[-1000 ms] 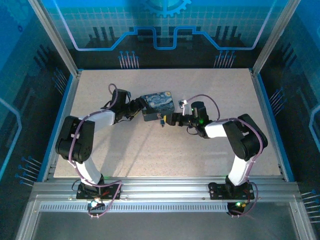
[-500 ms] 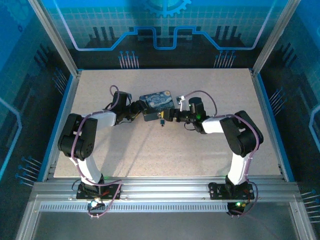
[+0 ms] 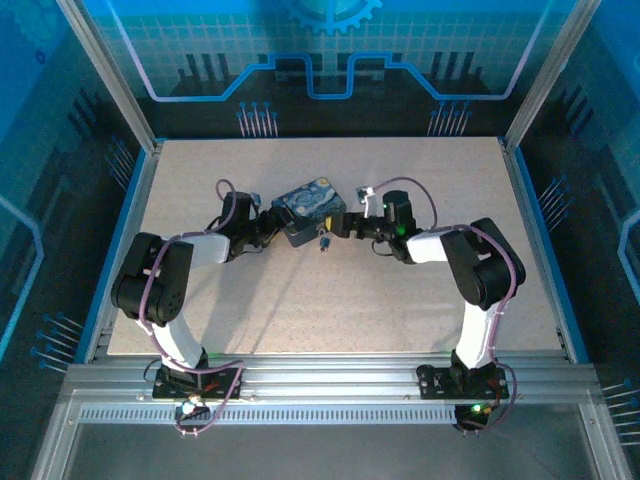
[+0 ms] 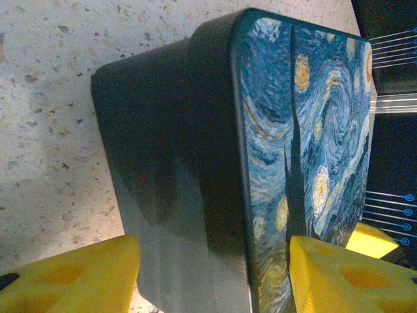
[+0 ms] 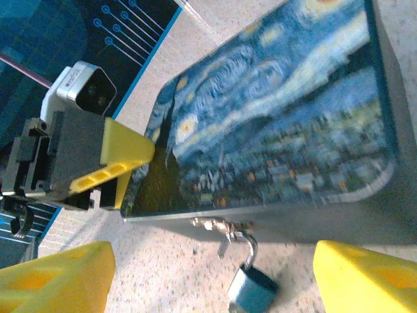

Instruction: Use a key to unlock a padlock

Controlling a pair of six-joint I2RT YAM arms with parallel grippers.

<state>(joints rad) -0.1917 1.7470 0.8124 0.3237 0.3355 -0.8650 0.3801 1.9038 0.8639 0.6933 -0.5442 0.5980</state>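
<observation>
Speckled counter (image 3: 300, 300), and the left claw (image 4: 214, 251) looks clenched on the starry-night box (image 4: 306, 130), steadying it so the released right claw (image 5: 215, 261) can reach the dangling padlock (image 5: 251, 290).

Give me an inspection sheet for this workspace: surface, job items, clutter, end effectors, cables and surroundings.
Surface: speckled beige tabletop.
Job's things: padlock hangs by its shackle from the hasp of the starry-night box.
Clutter: nothing seen.
End effectors: left end effector is closed on the box's two faces; right end effector is open, facing the padlock.
Cables: purple cables run along both arms.
Surroundings: aluminium frame, blue printed panels.
</observation>
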